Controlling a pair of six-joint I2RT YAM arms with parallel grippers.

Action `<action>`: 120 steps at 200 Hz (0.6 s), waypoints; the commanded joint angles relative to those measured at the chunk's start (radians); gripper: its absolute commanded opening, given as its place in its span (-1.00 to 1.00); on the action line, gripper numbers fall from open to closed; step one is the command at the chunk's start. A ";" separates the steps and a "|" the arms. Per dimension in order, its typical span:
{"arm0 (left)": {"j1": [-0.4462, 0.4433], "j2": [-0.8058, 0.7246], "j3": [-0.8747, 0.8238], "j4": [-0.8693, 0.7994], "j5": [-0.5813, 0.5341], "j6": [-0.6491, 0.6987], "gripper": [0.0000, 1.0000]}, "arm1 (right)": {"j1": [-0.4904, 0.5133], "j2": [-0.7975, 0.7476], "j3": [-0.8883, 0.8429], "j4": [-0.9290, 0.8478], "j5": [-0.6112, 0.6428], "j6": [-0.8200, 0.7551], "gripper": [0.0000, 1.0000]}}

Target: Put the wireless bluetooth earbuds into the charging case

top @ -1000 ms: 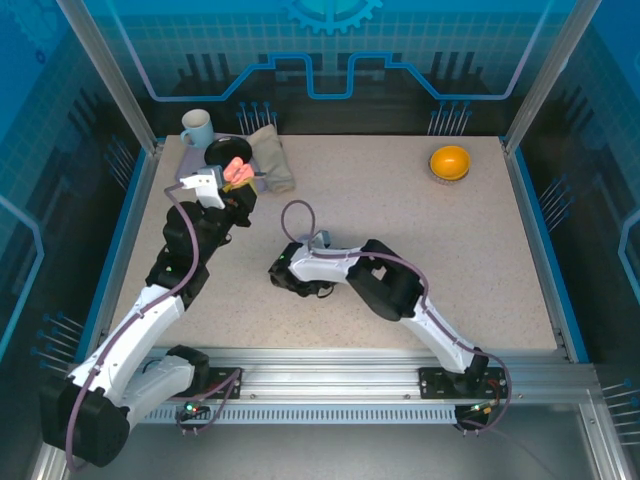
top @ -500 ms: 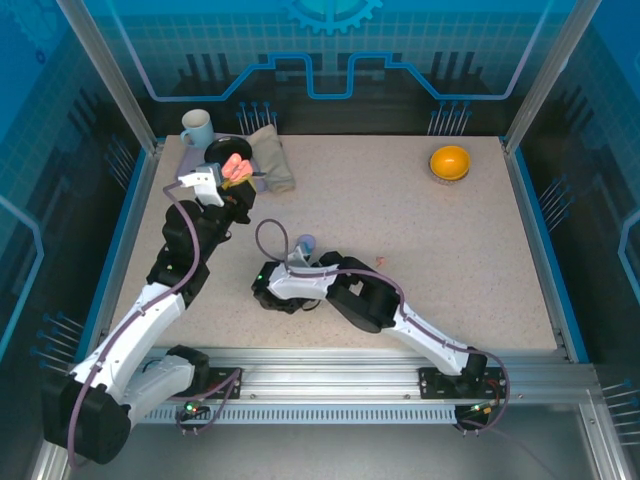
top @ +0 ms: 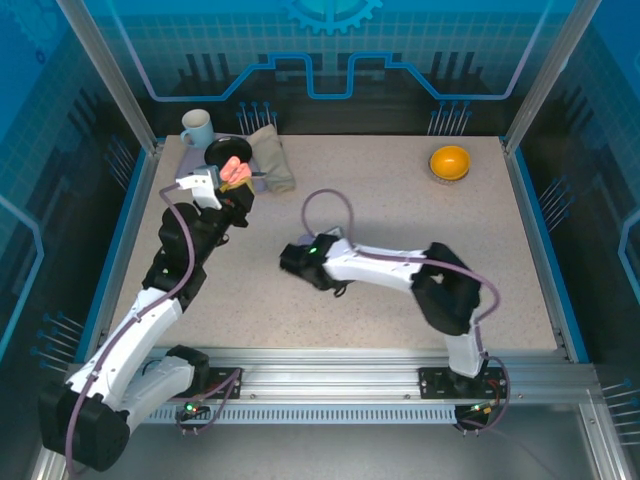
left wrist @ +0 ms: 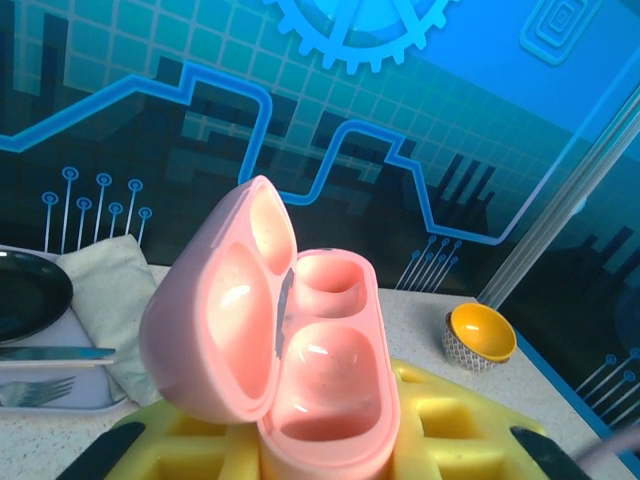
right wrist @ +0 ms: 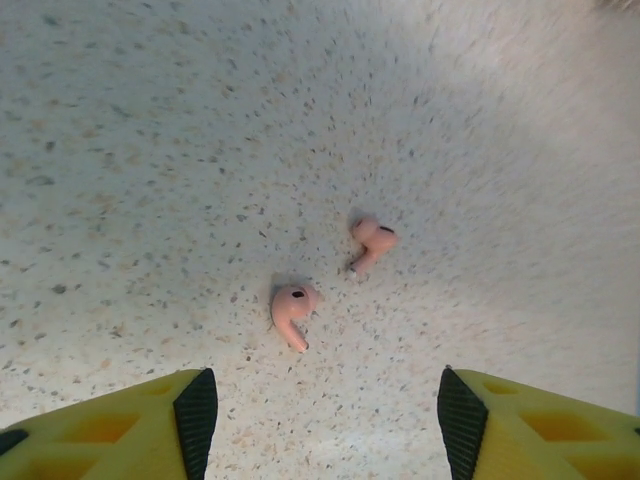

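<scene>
Near the middle of the table, a little toward its left edge, the right end effector (top: 292,262) hangs low over the speckled surface. In the right wrist view its yellow fingers (right wrist: 195,420) stand wide apart with nothing between them. Just beyond the fingertips two salmon-pink earbuds lie on the bare table, close to each other but apart. The nearer earbud (right wrist: 291,305) lies with its stem pointing back toward the fingers. The farther earbud (right wrist: 372,238) sits a little to its right.

Farther back, toward the far-left corner of the table, the left end effector (top: 235,175) is raised and clamped on the pink charging case (left wrist: 300,350). The case stands upright between the fingers with its lid swung open to the left. Both wells inside it are empty.

Beyond it, in the far-left corner, a black plate (top: 222,150) lies just beside a folded cloth (top: 272,158). A pale blue mug (top: 196,127) stands behind them, at the far edge. An orange bowl (top: 450,162) sits near the far-right corner, well apart from everything else.
</scene>
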 commanded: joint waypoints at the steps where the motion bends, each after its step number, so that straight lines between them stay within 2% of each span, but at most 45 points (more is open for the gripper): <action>1: 0.010 -0.021 0.034 -0.053 0.052 0.013 -1.00 | -0.096 -0.106 -0.108 0.200 -0.281 -0.099 0.26; 36: 0.010 -0.020 0.038 -0.096 0.131 0.014 -1.00 | -0.247 -0.240 -0.212 0.306 -0.549 -0.063 0.25; 57: 0.008 -0.016 0.031 -0.097 0.184 0.021 -1.00 | -0.302 -0.268 -0.250 0.330 -0.645 -0.013 0.23; 87: 0.003 0.002 0.030 -0.107 0.256 0.036 -1.00 | -0.355 -0.273 -0.309 0.396 -0.736 0.030 0.21; 120: -0.038 0.019 0.032 -0.108 0.266 0.049 -1.00 | -0.390 -0.228 -0.321 0.419 -0.747 -0.006 0.16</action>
